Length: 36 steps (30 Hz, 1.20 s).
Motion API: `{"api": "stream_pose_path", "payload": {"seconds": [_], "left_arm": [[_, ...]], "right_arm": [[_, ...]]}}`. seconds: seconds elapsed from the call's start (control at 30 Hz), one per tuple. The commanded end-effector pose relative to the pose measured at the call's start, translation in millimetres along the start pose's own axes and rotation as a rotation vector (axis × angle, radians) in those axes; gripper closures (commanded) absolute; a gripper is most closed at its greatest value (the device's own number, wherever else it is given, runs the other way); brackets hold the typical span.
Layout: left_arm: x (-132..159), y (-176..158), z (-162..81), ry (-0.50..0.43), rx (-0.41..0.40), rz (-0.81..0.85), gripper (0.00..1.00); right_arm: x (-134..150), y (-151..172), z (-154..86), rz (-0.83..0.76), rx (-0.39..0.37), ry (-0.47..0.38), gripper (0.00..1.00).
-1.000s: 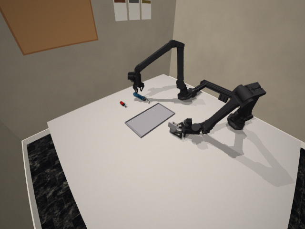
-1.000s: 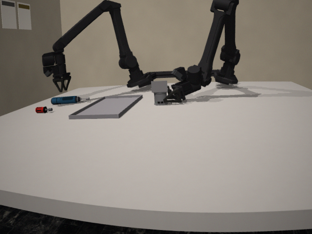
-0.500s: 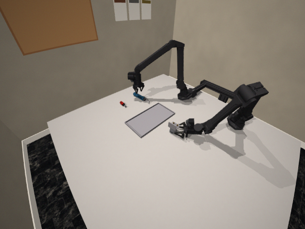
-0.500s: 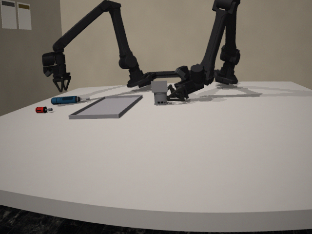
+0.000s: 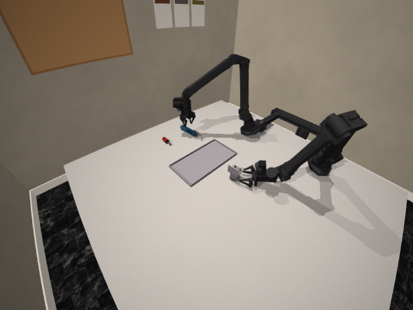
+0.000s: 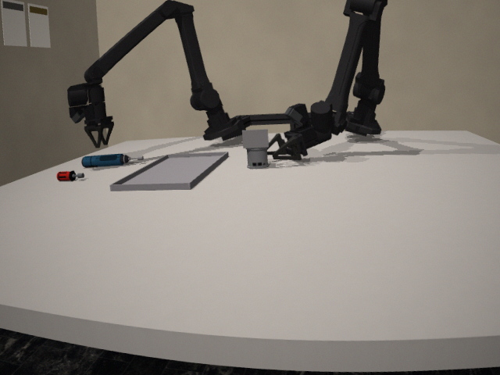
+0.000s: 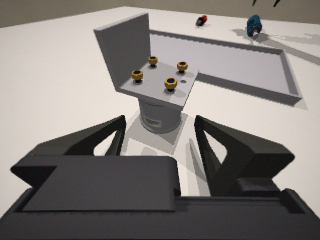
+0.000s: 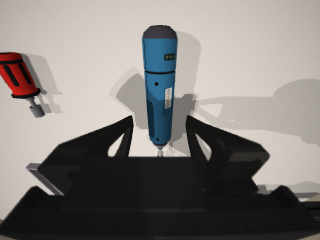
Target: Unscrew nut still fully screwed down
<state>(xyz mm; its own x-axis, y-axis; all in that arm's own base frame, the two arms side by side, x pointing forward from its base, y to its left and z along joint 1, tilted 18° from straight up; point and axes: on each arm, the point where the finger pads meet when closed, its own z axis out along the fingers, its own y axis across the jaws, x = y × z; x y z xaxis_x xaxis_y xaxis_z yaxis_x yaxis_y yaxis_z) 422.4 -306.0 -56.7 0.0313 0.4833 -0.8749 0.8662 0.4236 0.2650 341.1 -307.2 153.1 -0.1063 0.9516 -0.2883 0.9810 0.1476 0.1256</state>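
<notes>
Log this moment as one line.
left jaws: open, short of joint module | right jaws: open above nut driver | module: standing, bracket on top | tray: nothing in it
</notes>
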Motion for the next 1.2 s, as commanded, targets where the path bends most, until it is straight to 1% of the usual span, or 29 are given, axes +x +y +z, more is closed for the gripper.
{"api": "stream_pose_path", "payload": {"seconds": [0.0, 0.3, 0.37, 0.4, 1.03, 1.07, 1.17], "left_arm": [[-11.1, 10.8, -10.5, -0.028, -0.026, 0.025, 0.14], [-10.0, 9.9, -25.4, -0.025, -0.024, 0.023, 0.14], [-12.9, 3.1, -22.6, -0.027, -0.01, 0.027, 0.14], [-6.0, 3.1, -18.5, -0.014, -0.006, 0.01, 0.14], [-6.0, 3.1, -18.5, -0.014, -0.006, 0.01, 0.14], [-12.4, -4.2, -21.4, -0.01, 0.009, 0.014, 0.14], [-19.6, -4.6, -23.1, -0.009, 0.008, 0.002, 0.14]], "right_arm": [[-10.0, 8.5, -11.9, 0.003, -0.019, -0.023, 0.35], [-10.0, 8.5, -11.9, 0.003, -0.019, -0.023, 0.35], [-10.0, 8.5, -11.9, 0.003, -0.019, -0.023, 0.35], [-10.0, 8.5, -11.9, 0.003, -0.019, -0.023, 0.35], [-10.0, 8.5, -11.9, 0.003, -0.019, -0.023, 0.35], [-10.0, 8.5, -11.9, 0.003, -0.019, -0.023, 0.35], [-10.0, 8.5, -11.9, 0.003, -0.019, -0.023, 0.35]]}}
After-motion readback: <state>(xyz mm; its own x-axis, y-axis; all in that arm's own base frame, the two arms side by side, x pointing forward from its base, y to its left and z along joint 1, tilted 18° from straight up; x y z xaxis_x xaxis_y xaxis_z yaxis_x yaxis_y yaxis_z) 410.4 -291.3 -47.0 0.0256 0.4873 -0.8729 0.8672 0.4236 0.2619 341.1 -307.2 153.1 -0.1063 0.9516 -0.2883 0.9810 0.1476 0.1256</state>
